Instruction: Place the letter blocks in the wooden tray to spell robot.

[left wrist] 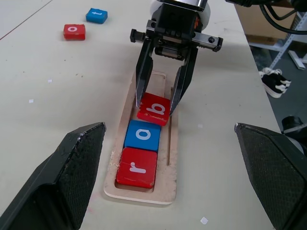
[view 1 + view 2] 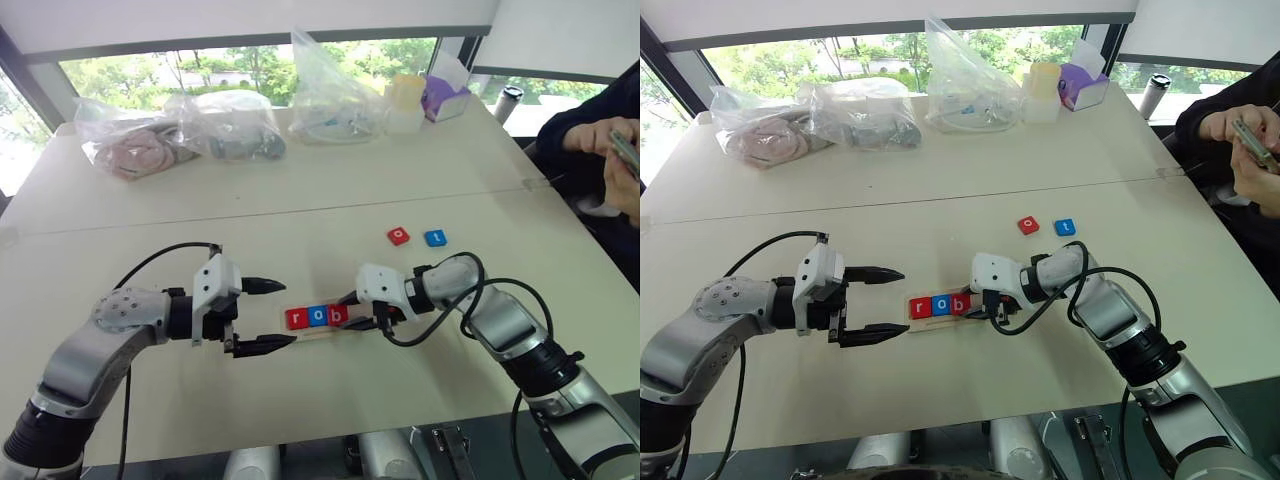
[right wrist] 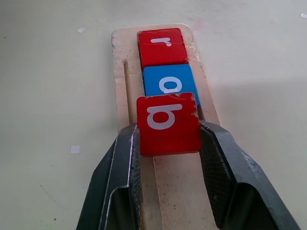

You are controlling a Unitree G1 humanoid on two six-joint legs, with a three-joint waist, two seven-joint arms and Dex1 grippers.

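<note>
My left end effector [image 2: 268, 314] hangs wide open and holds nothing, just beside the left end of the wooden tray [image 1: 169, 158] on the bench [image 2: 300, 200]. In the tray lie the red r block [image 1: 136, 166] and blue o block [image 1: 142, 135]. My right end effector [image 1: 155, 106] is clamped on the red b block [image 3: 168, 123], tilted at the third place. A red o block [image 2: 398, 235] and blue t block [image 2: 435, 238] lie apart, beyond the tray.

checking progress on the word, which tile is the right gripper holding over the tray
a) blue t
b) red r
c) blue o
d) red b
d: the right gripper is shut on the red b tile, held over the wooden tray just past the red r tile and blue o tile.
</note>
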